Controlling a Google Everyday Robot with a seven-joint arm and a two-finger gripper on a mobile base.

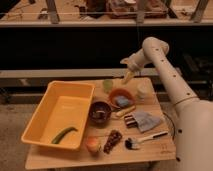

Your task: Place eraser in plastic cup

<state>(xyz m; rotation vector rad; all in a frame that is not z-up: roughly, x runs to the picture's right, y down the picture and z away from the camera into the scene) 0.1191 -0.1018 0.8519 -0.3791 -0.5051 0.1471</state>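
**Camera view: gripper spread and empty over the far side of the table**

Your gripper (128, 76) hangs at the end of the white arm (167, 75). It points down with its fingers apart and nothing between them. It hovers over the far part of the wooden table (60, 157), not touching anything on it.

Just beside the gripper, toward the picture's left and a little lower, you have the plastic cup (108, 85). It stands upright near the table's far edge, and the gripper is next to it rather than over its mouth. Directly below the gripper is the orange bowl (120, 96), which holds something bluish. The white cup (143, 92) stands on that bowl's other side.

Coming toward you, the dark brown bowl (100, 111) sits just in front of the orange one. A pale stick-shaped item (124, 112) lies beside it.

Your eraser (130, 120) lies flat on the table against the edge of a grey cloth (147, 121). It is well apart from the plastic cup, with the orange bowl between them.

The yellow bin (50, 97) fills the picture's left side, with a long green item (64, 134) lying in it. Along the near edge are a round orange-red fruit (92, 144), a knobbly brown cluster (113, 140) and a white-handled brush (142, 139).
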